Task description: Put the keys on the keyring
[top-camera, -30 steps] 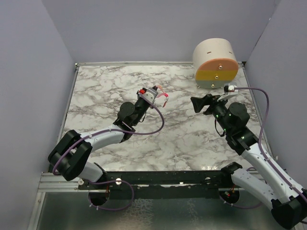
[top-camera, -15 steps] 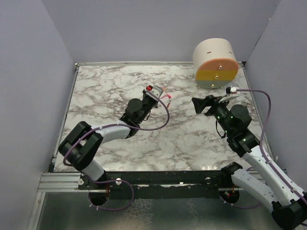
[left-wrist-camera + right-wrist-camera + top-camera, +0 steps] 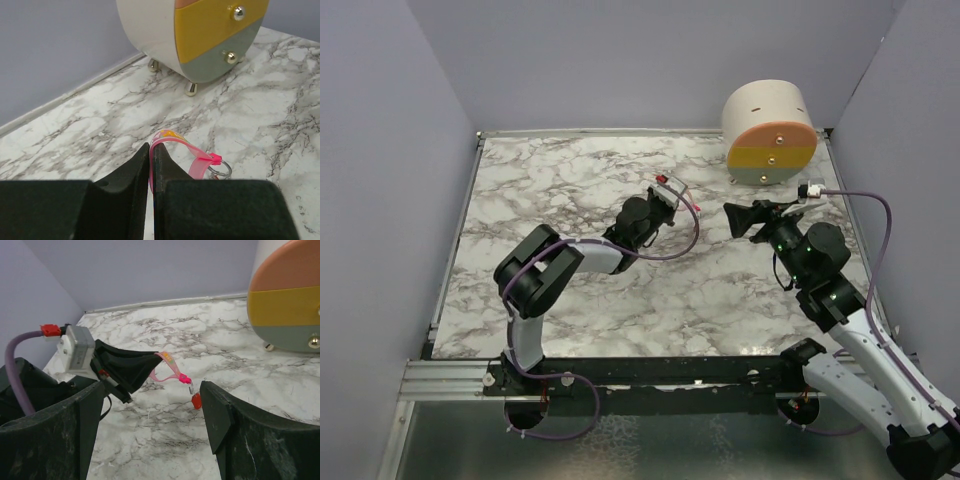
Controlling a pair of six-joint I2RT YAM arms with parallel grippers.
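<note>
My left gripper is shut on the pink strap of the keyring and holds it above the table. The small metal ring hangs at the strap's far end. In the right wrist view the left gripper holds out the strap, the ring dangles below it, and the tiny red-headed key hangs right under the ring. My right gripper is open and empty, its jaws wide apart facing the keyring. From above, the left gripper and the right gripper are close together.
A round white drawer unit with orange, yellow and grey-green fronts stands at the back right, and also shows in the left wrist view and the right wrist view. Grey walls enclose the marble table.
My left arm has swung to the right with the keyring, from mid-table to just in front of my right gripper. The right arm has barely moved.
</note>
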